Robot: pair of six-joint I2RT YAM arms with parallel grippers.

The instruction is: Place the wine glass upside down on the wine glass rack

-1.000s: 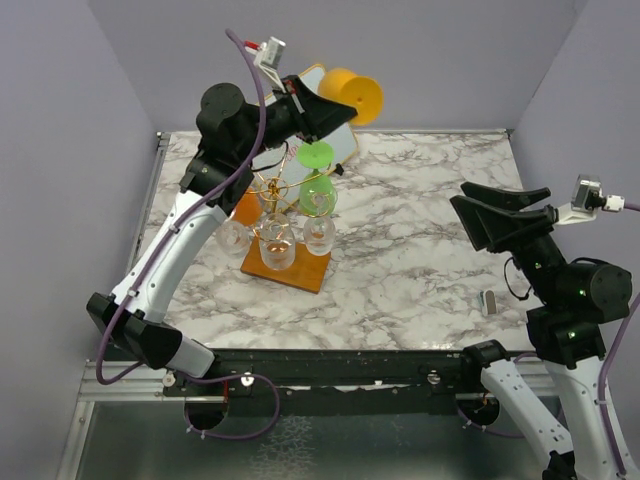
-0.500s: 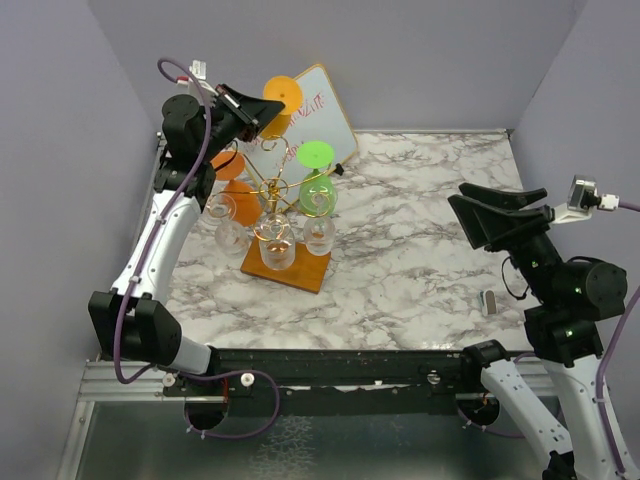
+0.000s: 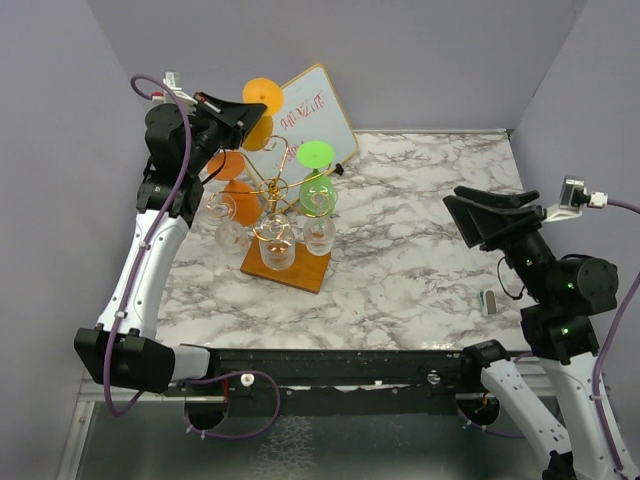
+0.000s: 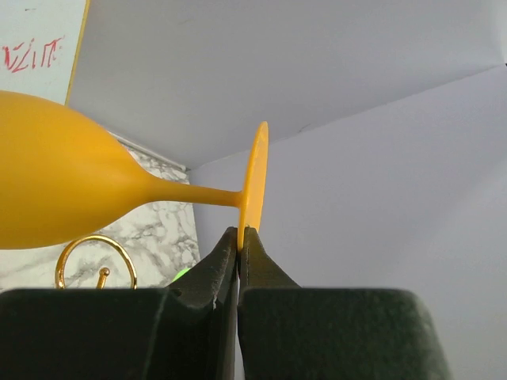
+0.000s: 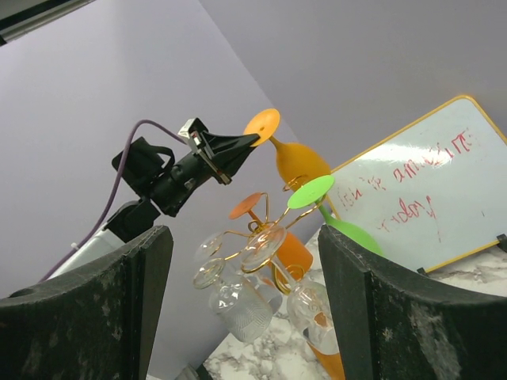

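Moved: left end effector [image 3: 246, 108] and yellow wine glass [image 3: 262, 94], leftward
Left grip: pinching glass foot
Right end effector [image 3: 452, 197]: spread

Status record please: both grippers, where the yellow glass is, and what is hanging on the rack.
left gripper: shut on the foot rim of the yellow glass
yellow glass: in the air, tilted, foot higher than bowl, at the rack's far left side; no sign it hangs from an arm yet
right gripper: open, empty, off to the rack's right
rack load: green glass, orange glass, clear glasses, all foot up
whiteboard: leaning behind the rack
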